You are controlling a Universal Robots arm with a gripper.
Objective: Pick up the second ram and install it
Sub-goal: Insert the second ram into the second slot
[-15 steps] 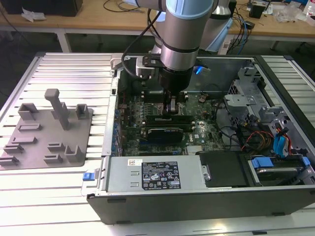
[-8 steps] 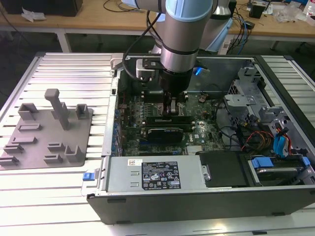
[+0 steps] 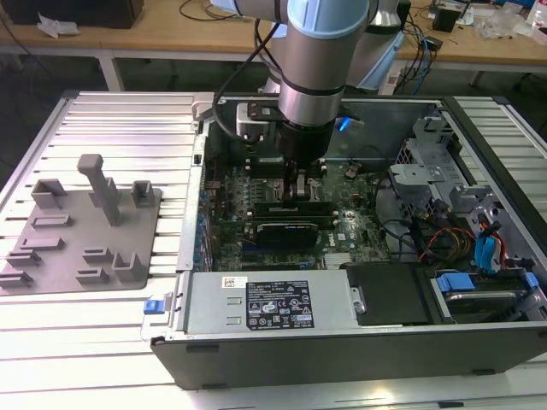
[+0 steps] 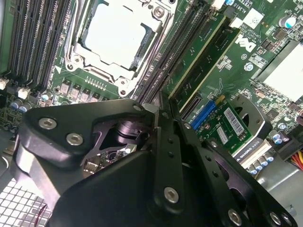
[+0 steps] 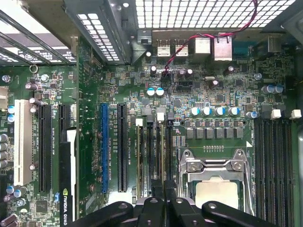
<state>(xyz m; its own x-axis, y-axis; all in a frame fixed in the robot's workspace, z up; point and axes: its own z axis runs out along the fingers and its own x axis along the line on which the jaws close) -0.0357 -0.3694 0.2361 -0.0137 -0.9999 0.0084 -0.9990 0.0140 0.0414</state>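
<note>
My gripper reaches down into the open computer case, onto the motherboard's memory slots. In the second wrist view its black fingers are pressed together, and the gripper sits at the near end of the slots. A slim green ram stick stands in a slot leading away from the tips, with another green stick right beside it. I cannot tell which of them is the second ram, or whether the tips pinch a stick's edge. In the first wrist view the gripper hangs over the slots.
The square silver processor lies in its socket beside the slots. A black expansion card sits just in front of the gripper. A grey holder tray lies on the ribbed table at the exterior view's left. Drive bays and cables crowd the case's right.
</note>
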